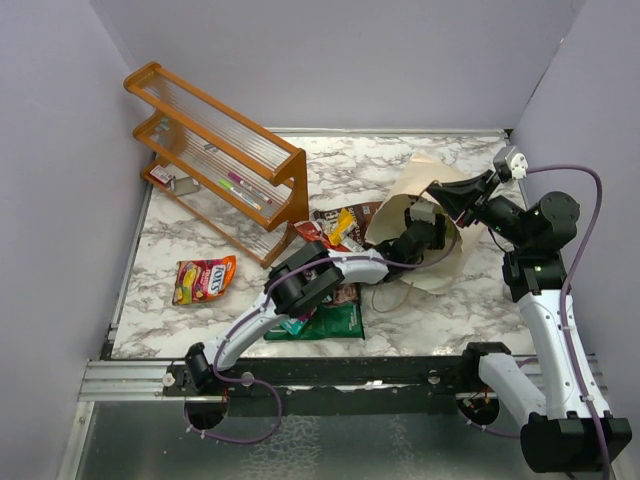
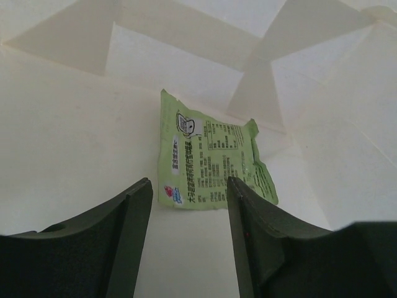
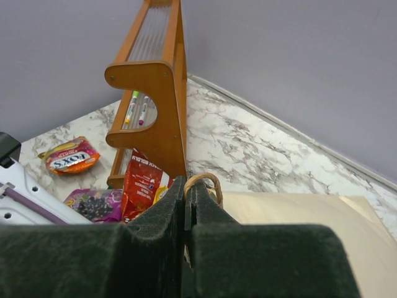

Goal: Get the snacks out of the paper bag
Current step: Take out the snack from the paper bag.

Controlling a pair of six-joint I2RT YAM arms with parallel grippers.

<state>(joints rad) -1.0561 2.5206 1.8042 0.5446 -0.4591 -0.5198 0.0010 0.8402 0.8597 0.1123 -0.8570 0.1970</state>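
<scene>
The beige paper bag (image 1: 430,175) lies on its side on the marble table, mouth towards the left. My left gripper (image 1: 425,230) reaches inside it. In the left wrist view it (image 2: 189,189) is open, and a light green packet (image 2: 208,162) lies on the bag's inner wall just beyond the fingertips, untouched. My right gripper (image 1: 438,190) is shut on the bag's brown string handle (image 3: 205,179) at the mouth and holds it up. Outside the bag lie an orange-red candy bag (image 1: 205,278), a dark green packet (image 1: 335,322), a purple packet (image 3: 99,203) and a red-yellow packet (image 1: 335,228).
The orange wooden slatted rack (image 1: 215,150) stands at the back left with pink and green pens (image 3: 138,107) on a shelf. The left arm (image 1: 320,275) stretches across the packets in the middle. Grey walls close the table on three sides.
</scene>
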